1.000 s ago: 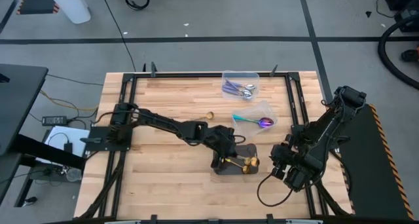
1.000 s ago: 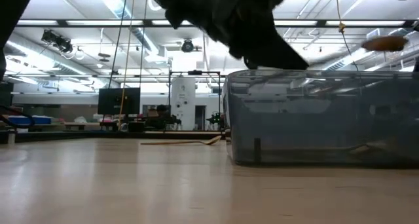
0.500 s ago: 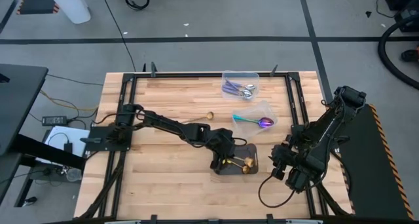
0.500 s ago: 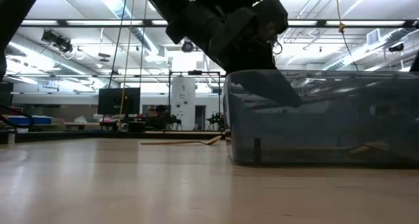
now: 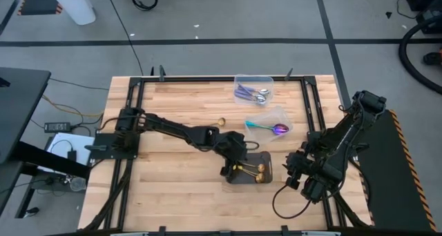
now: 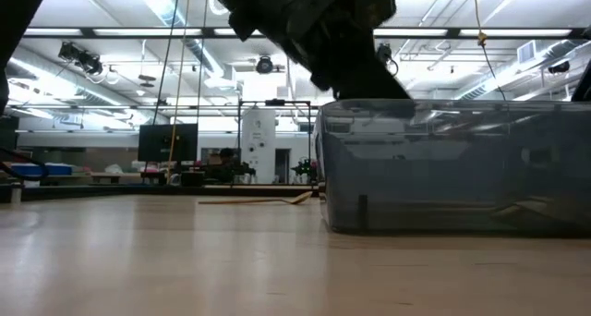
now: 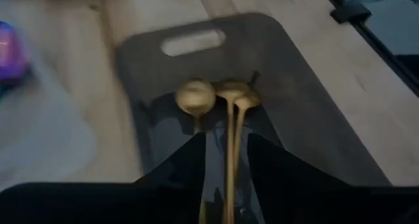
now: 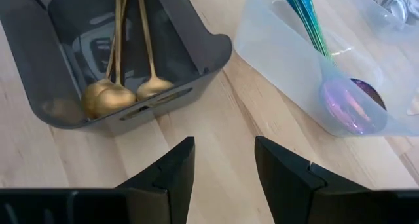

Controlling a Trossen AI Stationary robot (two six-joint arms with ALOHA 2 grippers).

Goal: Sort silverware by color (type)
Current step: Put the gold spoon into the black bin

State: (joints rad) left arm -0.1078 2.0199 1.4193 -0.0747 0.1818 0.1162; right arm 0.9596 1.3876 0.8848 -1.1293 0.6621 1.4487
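Several gold spoons (image 5: 253, 170) lie in the dark grey tray (image 5: 243, 180), bowls toward its right end (image 7: 196, 96). My left gripper (image 5: 233, 167) hangs open just above the tray's left end (image 6: 365, 71). In the left wrist view a spoon handle runs between its fingers (image 7: 226, 155), and I see no touch. Another gold spoon (image 5: 221, 121) lies alone on the bare wood. My right gripper (image 5: 293, 175) waits open right of the tray (image 8: 222, 165). Iridescent spoons (image 5: 276, 129) lie in one clear tub, lilac-handled ones (image 5: 252, 93) in another.
The two clear tubs (image 5: 271, 114) (image 5: 254, 81) stand beyond the tray toward the far edge. A black frame (image 5: 135, 98) runs round the tabletop. Bare wood stretches along the table's left half and near edge. The right arm rises along the right edge.
My left gripper dipped down into the tray's left end and then rose back above its rim. The gold spoon that stood high over the tray in the low view a second ago now lies in the tray with the others.
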